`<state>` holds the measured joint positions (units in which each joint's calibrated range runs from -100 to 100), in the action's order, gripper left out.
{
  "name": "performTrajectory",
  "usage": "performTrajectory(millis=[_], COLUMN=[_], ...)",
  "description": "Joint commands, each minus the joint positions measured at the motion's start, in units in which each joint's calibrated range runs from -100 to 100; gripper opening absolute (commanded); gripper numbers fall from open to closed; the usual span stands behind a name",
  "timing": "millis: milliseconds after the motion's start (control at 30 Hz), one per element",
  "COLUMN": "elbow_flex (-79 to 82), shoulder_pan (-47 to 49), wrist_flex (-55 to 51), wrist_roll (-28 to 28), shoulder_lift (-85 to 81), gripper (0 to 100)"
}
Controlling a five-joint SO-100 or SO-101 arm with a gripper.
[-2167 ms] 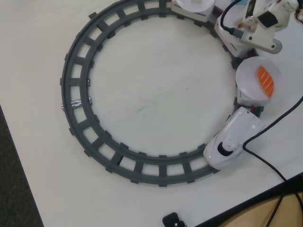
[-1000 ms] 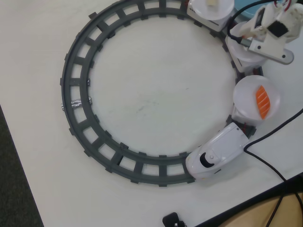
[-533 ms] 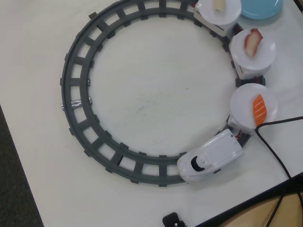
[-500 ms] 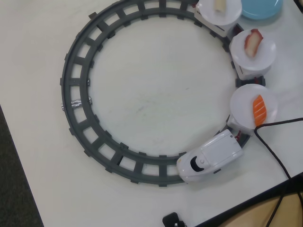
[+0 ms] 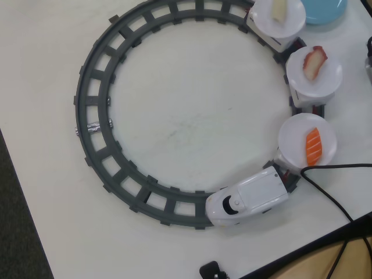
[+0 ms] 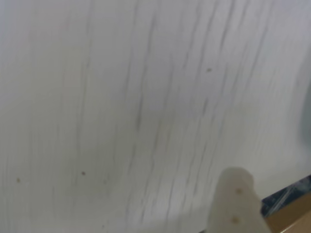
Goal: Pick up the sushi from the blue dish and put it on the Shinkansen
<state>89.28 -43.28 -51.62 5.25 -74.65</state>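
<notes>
We see the sushi point(image 5: 314, 61) already on the middle of 3 white plates point(image 5: 314, 75) behind the train point(image 5: 248, 198), while the blue dish point(image 5: 323, 10) sits bare at the top edge. The gripper point(image 6: 236, 204) shows only 1 blurred finger (possibly pale plastic), so we cannot tell its state. A jolt on the track point(image 5: 93, 110) could tip the sushi off. We read no writing.

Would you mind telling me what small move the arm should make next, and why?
Probably just retract to rest: the sushi lies on a white plate of the Shinkansen, and the visible part of the blue dish looks empty.
</notes>
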Motion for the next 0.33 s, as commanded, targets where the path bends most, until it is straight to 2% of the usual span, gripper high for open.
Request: performTrajectory(millis=[0, 300], elbow_flex=[1.29, 4.79], shoulder_pan=[-1.35, -1.08], wrist_flex=[-3.28, -11.84], wrist_roll=[-0.17, -0.06], shoulder_lift=[-8.73, -24.18], gripper=[20, 20])
